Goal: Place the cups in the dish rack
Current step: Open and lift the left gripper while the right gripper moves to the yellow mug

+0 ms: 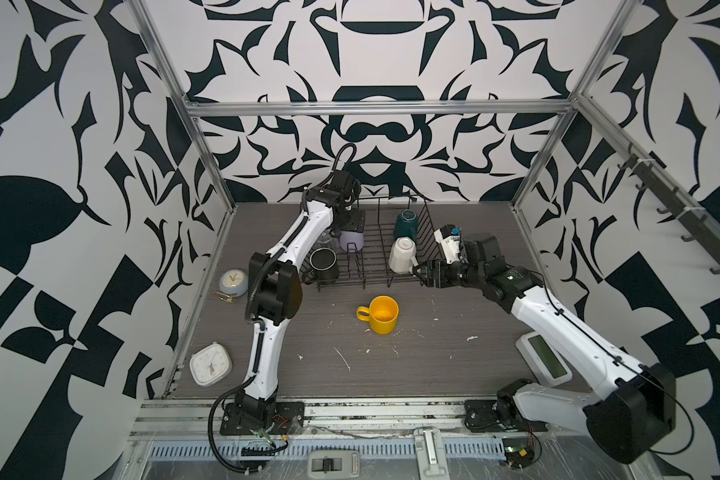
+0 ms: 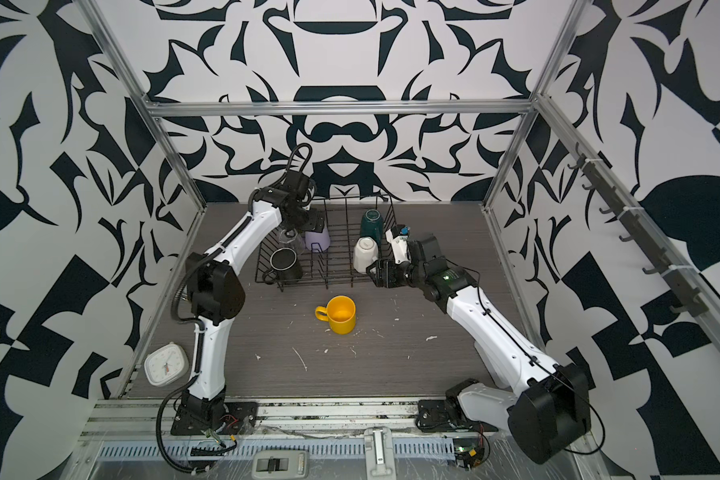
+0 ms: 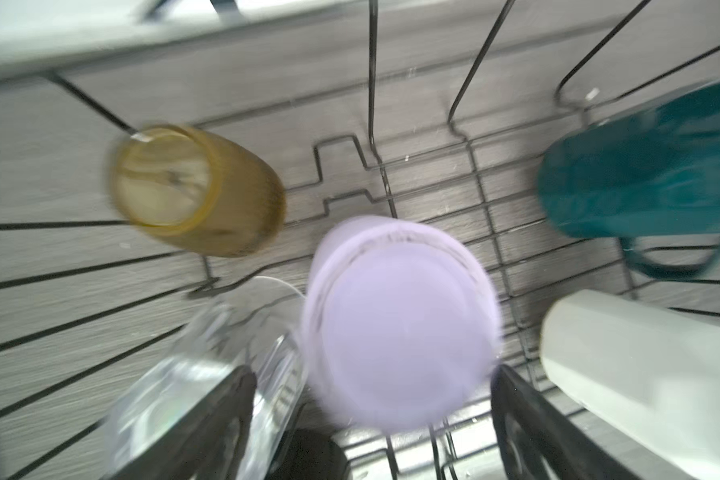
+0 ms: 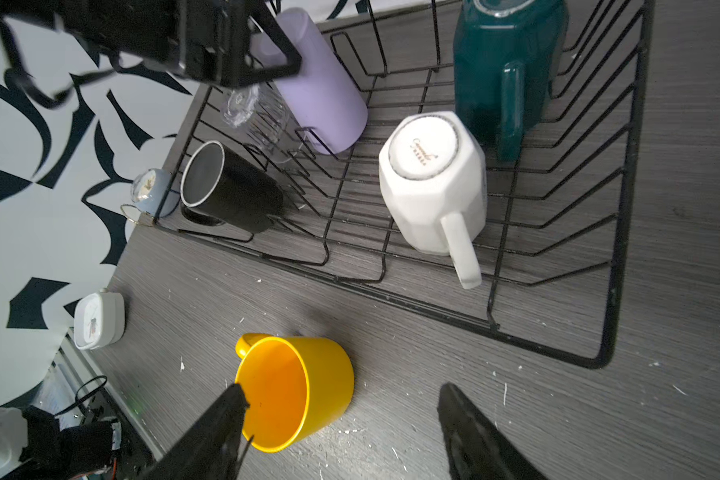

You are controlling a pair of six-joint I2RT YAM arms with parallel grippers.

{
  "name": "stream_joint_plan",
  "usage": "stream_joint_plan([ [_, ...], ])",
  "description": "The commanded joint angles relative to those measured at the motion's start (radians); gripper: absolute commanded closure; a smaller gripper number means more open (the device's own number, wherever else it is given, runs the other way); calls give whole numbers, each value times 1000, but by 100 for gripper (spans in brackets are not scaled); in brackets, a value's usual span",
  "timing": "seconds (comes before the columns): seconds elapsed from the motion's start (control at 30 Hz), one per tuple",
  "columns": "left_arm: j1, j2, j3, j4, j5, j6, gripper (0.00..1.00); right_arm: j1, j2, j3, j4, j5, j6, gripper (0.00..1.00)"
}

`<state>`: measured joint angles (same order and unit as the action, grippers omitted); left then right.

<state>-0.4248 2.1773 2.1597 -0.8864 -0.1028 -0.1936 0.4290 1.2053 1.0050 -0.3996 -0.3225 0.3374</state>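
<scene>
Looking down on a grey table (image 1: pixel 433 365): seven cups, one dish rack (image 4: pixel 619 249), two clocks, two robot arms.

Six cups sit in the black wire rack at the back of the table. The cream mug (image 1: pixel 403 254) and dark-green mug (image 1: pixel 406 223) stand upside down at its right end. The lilac tumbler (image 1: pixel 352 240) stands upside down towards the left, and the black mug (image 1: pixel 324 262) sits mouth up at the front left corner. The seventh, the yellow mug (image 1: pixel 381 314), stands upright on the table in front of the rack.

A round clock (image 1: pixel 233 282) and a square clock (image 1: pixel 210 364) sit at the table's left edge.

The left arm hides the amber tumbler (image 3: pixel 196 191) and most of the clear tumbler (image 4: pixel 258 120) in both top views. The left wrist view is blurred.

The left gripper (image 3: pixel 373 374) hangs over the lilac tumbler, jaws spread either side. The right gripper (image 4: pixel 341 395), jaws spread and empty, is at the rack's front right corner.
</scene>
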Motion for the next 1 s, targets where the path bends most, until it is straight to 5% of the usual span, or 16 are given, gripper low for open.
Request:
stream_joint_plan([
  [0.0, 4, -155, -79, 116, -23, -10, 8, 41, 5, 62, -50, 75, -45, 25],
  [0.57, 8, -834, -896, 752, -134, -44, 1, 281, 143, 119, -192, 275, -50, 30],
  [0.97, 10, -1079, -1135, 869, -186, -55, 1, 336, 303, 168, -181, 313, -29, 40],
])
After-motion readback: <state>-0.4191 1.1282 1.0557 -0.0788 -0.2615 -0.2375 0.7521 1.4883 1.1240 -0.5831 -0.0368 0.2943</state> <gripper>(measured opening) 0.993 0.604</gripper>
